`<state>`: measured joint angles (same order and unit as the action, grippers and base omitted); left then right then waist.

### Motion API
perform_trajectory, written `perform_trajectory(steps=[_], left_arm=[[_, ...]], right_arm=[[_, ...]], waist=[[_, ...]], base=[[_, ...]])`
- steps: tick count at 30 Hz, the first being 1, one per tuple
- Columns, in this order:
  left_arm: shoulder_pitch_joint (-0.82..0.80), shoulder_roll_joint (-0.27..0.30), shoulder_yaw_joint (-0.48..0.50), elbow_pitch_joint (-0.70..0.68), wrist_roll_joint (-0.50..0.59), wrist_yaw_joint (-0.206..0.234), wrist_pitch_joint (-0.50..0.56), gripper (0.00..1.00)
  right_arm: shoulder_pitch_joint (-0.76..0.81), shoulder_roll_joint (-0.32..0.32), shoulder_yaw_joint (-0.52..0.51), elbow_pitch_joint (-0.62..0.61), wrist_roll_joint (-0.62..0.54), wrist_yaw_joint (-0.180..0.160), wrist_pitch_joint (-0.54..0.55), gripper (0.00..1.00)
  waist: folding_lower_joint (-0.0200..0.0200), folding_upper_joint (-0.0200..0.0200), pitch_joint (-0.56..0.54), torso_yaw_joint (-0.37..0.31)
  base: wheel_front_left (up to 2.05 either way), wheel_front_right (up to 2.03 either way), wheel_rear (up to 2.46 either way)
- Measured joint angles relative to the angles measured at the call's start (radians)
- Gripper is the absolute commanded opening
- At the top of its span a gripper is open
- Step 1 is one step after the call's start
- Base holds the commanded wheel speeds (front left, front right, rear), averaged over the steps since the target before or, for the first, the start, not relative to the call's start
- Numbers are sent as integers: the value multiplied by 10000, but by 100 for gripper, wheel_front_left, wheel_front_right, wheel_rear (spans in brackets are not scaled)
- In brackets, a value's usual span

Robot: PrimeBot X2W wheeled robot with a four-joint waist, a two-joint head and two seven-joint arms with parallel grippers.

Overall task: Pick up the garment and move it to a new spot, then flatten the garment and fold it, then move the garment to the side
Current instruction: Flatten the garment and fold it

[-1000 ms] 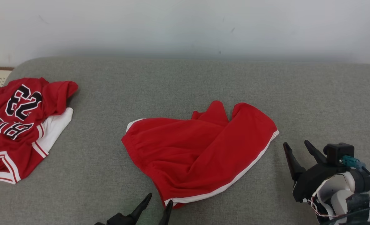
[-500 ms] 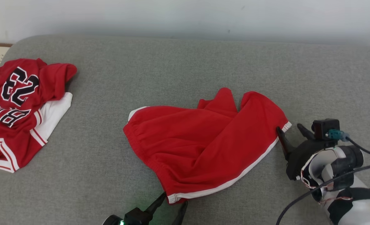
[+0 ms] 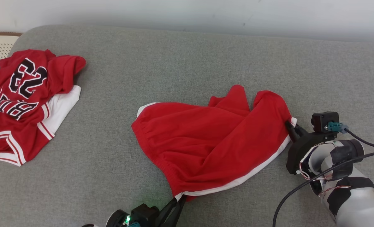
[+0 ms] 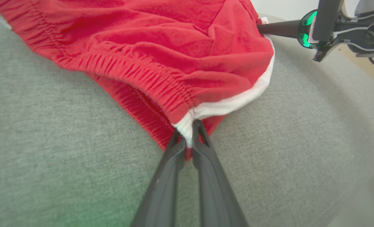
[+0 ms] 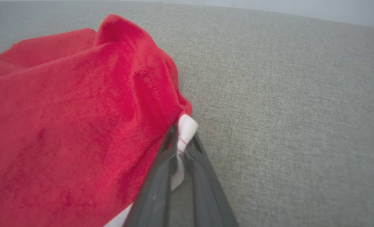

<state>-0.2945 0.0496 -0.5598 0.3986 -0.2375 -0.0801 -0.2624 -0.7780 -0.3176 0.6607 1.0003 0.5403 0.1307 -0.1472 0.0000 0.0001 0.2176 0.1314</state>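
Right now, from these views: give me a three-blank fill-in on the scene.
The red shorts lie on a ____ fabric surface.
The left hand and the right hand each pinch the shorts' ____ trim.
The jersey at the head view's left shows the number ____.
Missing words: gray; white; 23.

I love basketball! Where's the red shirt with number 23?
The red number-23 jersey lies crumpled at the head view's far left on the grey fabric surface, well left of the red shorts with white trim.
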Motion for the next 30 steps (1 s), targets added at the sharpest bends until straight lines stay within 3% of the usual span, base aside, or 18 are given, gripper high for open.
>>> perform_trajectory(steps=[7,14,23,30], left_arm=[[-8,-2,98,-100,-12,94,0,0],[299,61,675,-370,182,203,0,0],[498,851,1682,-1404,458,376,0,0],[333,1599,1900,-1935,658,213,15,0]], right_arm=[[-23,-50,499,161,585,6,-602,0],[420,-263,955,-449,1231,6,-984,0],[1329,-1001,1379,-2353,2397,6,-1081,0],[1846,-1626,1406,-4219,3070,8,-627,0]], waist=[[0,0,-189,-54],[-2,-1,-652,-204],[-2,-1,-1393,-502],[-3,-1,-1705,-972]], base=[[0,0,0],[0,0,0],[0,0,0],[0,0,0]])
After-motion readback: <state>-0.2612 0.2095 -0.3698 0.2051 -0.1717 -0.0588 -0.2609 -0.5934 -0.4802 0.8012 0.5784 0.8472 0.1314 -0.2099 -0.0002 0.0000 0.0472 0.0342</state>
